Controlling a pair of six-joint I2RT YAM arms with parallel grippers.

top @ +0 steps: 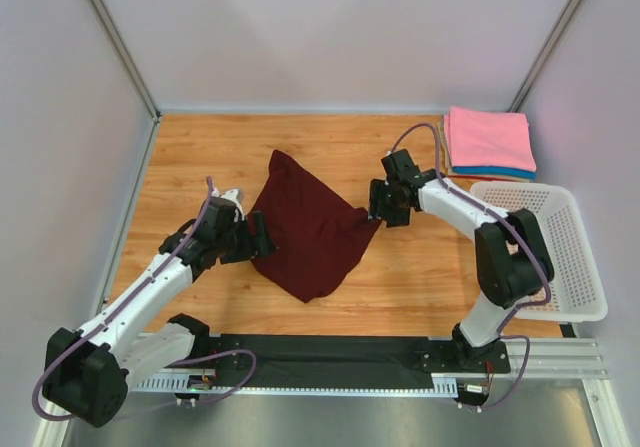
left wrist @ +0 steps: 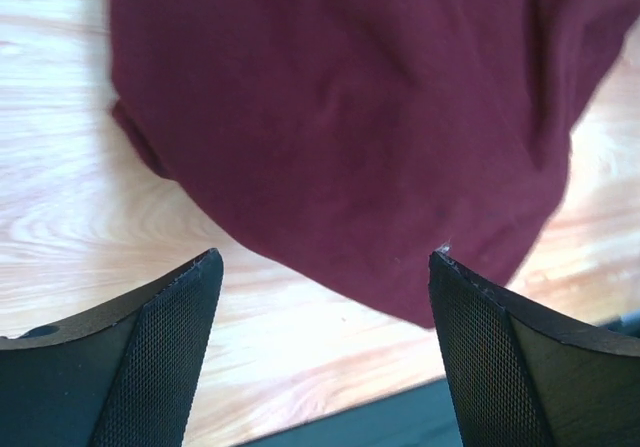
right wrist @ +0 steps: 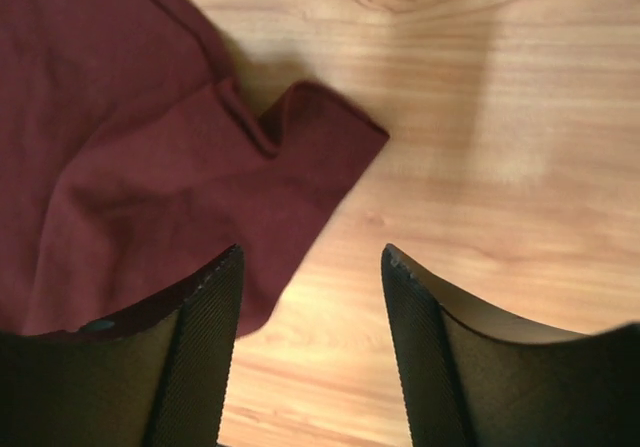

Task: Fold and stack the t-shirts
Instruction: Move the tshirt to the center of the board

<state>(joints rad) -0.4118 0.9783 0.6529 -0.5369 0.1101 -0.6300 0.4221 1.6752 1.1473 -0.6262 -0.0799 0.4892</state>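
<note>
Now L pincer [top: 265,237] & R pincer [top: 377,210] both released, flanking maroon tee [top: 312,229]; folded stack [top: 488,137] & basket [top: 521,185] far R.

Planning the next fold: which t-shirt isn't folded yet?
The maroon t-shirt, lying rumpled mid-table; the pink t-shirt and the blue t-shirt beneath it sit folded at the far right.

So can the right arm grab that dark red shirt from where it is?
Probably yes: the right gripper is open at the maroon shirt's edge, with nothing between them.
</note>
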